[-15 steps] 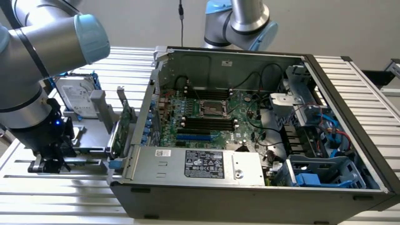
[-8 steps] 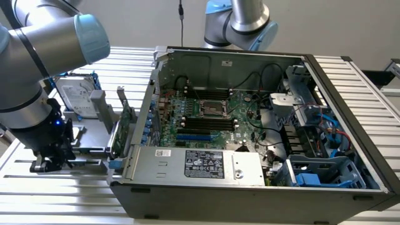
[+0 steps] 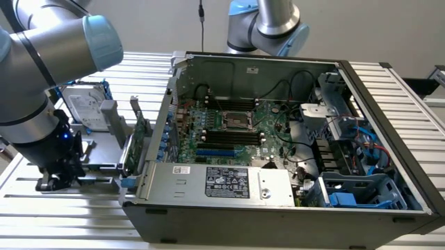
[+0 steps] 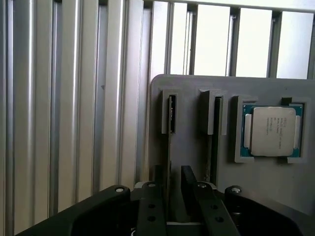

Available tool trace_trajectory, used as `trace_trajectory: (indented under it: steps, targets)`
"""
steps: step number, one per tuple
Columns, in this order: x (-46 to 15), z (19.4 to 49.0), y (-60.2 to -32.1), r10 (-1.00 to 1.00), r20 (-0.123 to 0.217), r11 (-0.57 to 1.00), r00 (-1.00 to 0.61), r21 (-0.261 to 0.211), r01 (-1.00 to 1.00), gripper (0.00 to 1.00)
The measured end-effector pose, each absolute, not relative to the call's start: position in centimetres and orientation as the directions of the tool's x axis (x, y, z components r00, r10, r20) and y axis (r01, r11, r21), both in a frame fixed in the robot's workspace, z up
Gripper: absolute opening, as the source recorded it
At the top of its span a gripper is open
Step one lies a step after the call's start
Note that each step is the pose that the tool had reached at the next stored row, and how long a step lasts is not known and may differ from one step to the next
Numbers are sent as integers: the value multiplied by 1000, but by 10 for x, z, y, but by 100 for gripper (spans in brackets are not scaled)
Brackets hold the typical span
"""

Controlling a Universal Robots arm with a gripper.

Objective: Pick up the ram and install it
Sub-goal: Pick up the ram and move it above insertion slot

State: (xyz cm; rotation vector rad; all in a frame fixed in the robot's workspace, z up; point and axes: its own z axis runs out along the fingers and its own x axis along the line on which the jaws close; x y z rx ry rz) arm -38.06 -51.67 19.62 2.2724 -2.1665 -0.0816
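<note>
Grasping is the step in hand. The gripper [image 4: 173, 169] sits low at the exterior view's left, over the grey holder [image 4: 197, 88]. Its fingers [image 4: 189, 179] stand apart, one on each side of the ram [image 4: 170, 128], which stands upright on edge in a narrow slot. I judge that they are not pinching it, since a gap shows on one side. A sound grip calls for both fingers to meet the stick's flat faces squarely, and then a straight pull out of the slot (any tilt could bind it).

Counted:
- one ram that I am sure of
- two narrow slots, with the second slot [image 4: 215, 123] holding a dark strip I cannot identify
- one processor chip [image 4: 273, 130]
- one open computer case [image 3: 278, 219], at the exterior view's centre and right
</note>
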Motion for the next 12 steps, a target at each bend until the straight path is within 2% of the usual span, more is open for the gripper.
trace_trajectory:
  steps: [5, 6, 7, 8, 12]
  targets:
    - [-381, 196, -517, -997, -61, -55, 52, 35, -998, 27]
    - [-381, 195, -517, -997, -63, -55, 53, 35, -998, 21]
    - [-381, 195, -517, -997, -64, -56, 54, 35, -998, 21]
    - [-381, 195, -517, -996, -64, -57, 54, 35, -998, 15]
    - [-381, 195, -517, -996, -67, -57, 55, 35, -998, 14]
